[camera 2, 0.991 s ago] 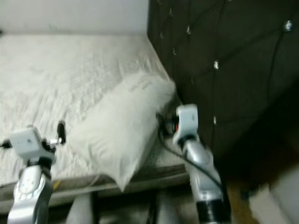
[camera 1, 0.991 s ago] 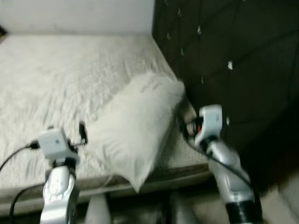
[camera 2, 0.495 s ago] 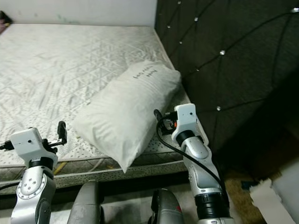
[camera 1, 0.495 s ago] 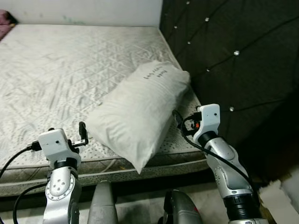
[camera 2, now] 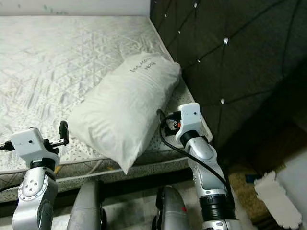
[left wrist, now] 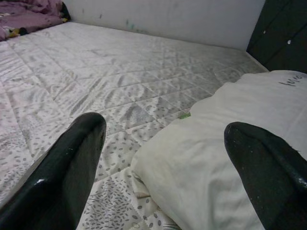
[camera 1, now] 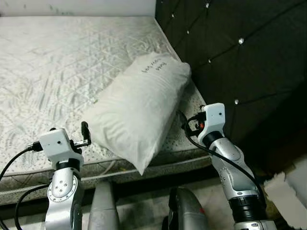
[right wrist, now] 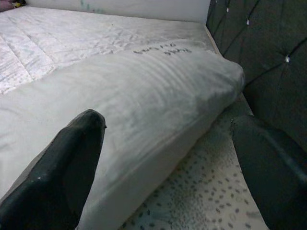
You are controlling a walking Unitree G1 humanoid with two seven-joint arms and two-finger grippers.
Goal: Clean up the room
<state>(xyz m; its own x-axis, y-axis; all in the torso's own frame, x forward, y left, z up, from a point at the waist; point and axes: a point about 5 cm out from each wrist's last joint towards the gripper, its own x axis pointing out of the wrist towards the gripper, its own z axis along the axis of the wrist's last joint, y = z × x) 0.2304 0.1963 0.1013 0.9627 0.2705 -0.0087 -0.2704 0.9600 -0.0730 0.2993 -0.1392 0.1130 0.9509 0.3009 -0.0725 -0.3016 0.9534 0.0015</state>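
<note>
Through the right wrist camera I see my right gripper (right wrist: 168,163) spread wide, its fingers (right wrist: 62,167) framing the white pillow (right wrist: 129,96) lying on the patterned mattress (right wrist: 211,201) beside the dark tufted headboard (right wrist: 268,52).

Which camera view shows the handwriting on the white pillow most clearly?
The left eye view shows it best: the handwriting sits unobstructed on the pillow near the dark headboard, though too small to read. The right eye view shows it similarly. The right wrist view sees it at a low angle; the left wrist view catches just its edge.
</note>
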